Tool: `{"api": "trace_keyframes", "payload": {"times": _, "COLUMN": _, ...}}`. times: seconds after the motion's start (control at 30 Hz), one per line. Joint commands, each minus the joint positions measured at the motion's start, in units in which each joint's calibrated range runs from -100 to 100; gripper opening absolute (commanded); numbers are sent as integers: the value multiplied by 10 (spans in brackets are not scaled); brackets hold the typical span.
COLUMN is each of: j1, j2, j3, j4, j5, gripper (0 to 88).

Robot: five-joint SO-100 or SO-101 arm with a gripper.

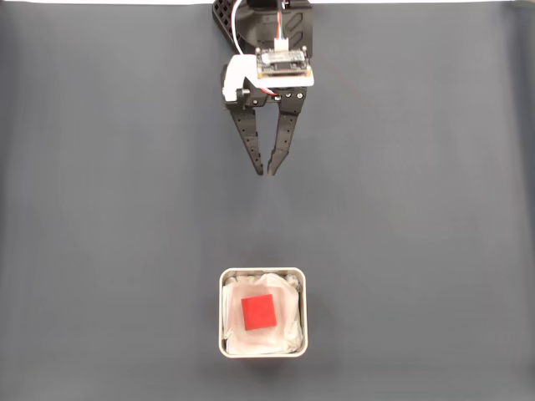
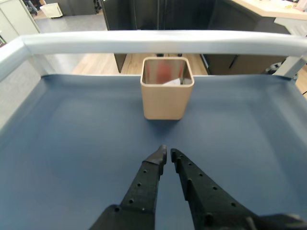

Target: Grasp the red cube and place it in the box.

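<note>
We read the setting as a lab or office workroom. A dark blue-grey mat (image 2: 72, 143) covers a bench edged by a pale metal rail (image 2: 158, 42). Beyond the rail, top of the wrist view: wood-look flooring (image 2: 98, 63), dark cabinets (image 2: 144, 14), a light desktop (image 2: 268, 7).

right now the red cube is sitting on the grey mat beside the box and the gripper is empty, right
Not quite. In the fixed view the red cube lies inside the box, on its white lining, not on the mat beside it. The gripper is indeed empty, nearly closed, well away.
</note>
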Motion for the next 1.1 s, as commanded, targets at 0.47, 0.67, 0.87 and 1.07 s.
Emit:
{"api": "trace_keyframes", "payload": {"times": 0.47, "j1": -20, "j2": -142, "j3": 111, "j4": 307, "j5": -11, "gripper": 0}}
{"api": "trace_keyframes", "payload": {"times": 0.67, "j1": -18, "j2": -153, "j3": 111, "j4": 389, "j5": -9, "gripper": 0}}
{"api": "trace_keyframes", "payload": {"times": 0.87, "j1": -10, "j2": -153, "j3": 111, "j4": 407, "j5": -14, "gripper": 0}}
{"api": "trace_keyframes", "payload": {"times": 1.07, "j1": -14, "j2": -153, "j3": 111, "j4": 407, "j5": -18, "gripper": 0}}
